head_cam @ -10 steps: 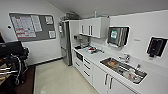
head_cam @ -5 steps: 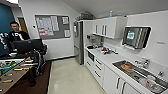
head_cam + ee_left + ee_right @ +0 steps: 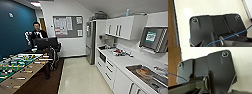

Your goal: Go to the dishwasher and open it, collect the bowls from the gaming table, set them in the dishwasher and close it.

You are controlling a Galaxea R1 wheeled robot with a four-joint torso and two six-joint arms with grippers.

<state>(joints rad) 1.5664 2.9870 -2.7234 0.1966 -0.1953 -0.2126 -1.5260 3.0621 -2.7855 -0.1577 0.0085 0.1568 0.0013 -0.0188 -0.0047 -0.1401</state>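
The robot is facing a kitchen run along the right; I can't pick out the dishwasher, whose door would likely be heavy and stiff. Whether either claw is clenched, I cannot tell.

Floor: pale cream tiles (image 3: 209, 7), meeting a brown wooden strip (image 3: 170, 25) (dark edging between them).
Cable: thin blue cable (image 3: 230, 36) crossing the robot's dark plate.
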